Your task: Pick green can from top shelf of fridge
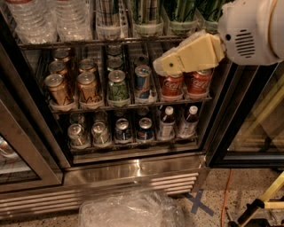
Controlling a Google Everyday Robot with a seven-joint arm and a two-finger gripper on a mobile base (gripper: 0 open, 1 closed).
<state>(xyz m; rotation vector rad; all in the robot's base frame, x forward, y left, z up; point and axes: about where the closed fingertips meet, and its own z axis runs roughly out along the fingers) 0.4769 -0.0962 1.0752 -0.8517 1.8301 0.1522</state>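
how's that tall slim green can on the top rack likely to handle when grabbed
The tall slim glossy green can probably tips easily if nudged high, being narrow; its white plastic lane tray may steady the base. Its shiny metal likely feels slippery yet stiff. The cream gripper hangs just below that wire top shelf.
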